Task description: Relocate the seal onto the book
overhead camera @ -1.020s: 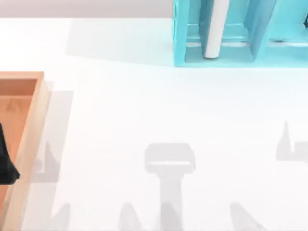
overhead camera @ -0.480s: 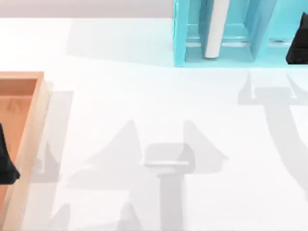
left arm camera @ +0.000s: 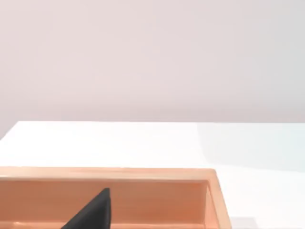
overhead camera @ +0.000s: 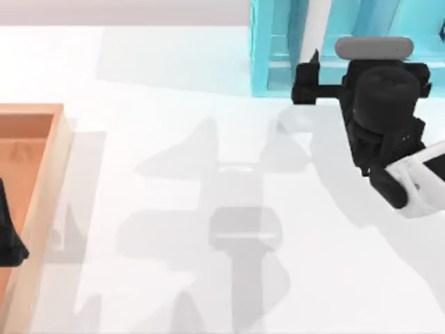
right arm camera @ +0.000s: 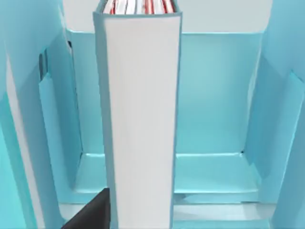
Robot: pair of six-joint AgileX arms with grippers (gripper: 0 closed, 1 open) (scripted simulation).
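- At the top view's far left a wooden tray (overhead camera: 42,209) sits on the white table (overhead camera: 174,83), its long side running up and down the picture.
- The left gripper (overhead camera: 8,236) hangs over the tray as a dark shape at the picture's edge; the left wrist view shows one black fingertip (left arm camera: 93,212) in front of the tray's (left arm camera: 143,174) inner wall (whether the fingers are apart or together, I cannot tell).
- The middle of the table carries only grey shadows of the arms.
- At the top right stands a light-blue shelf unit (overhead camera: 268,56), split into compartments by upright dividers.
- The book (overhead camera: 314,28) stands upright in the shelf unit's left compartment, seen from above as a narrow white strip between the blue walls.
- In the right wrist view the book (right arm camera: 140,119) faces the camera with its white page edges, teal cover along both sides, red marks at its far end; its long axis runs straight up the compartment, and open space lies on either side of it inside the shelf unit (right arm camera: 214,95).
- The right gripper (overhead camera: 309,80) reaches in from the right edge, its arm slanting up toward the shelf and its black body level with the shelf's front.
- One dark fingertip (right arm camera: 90,212) lies just beside the book's near end (fingers spread or closed, I cannot tell).
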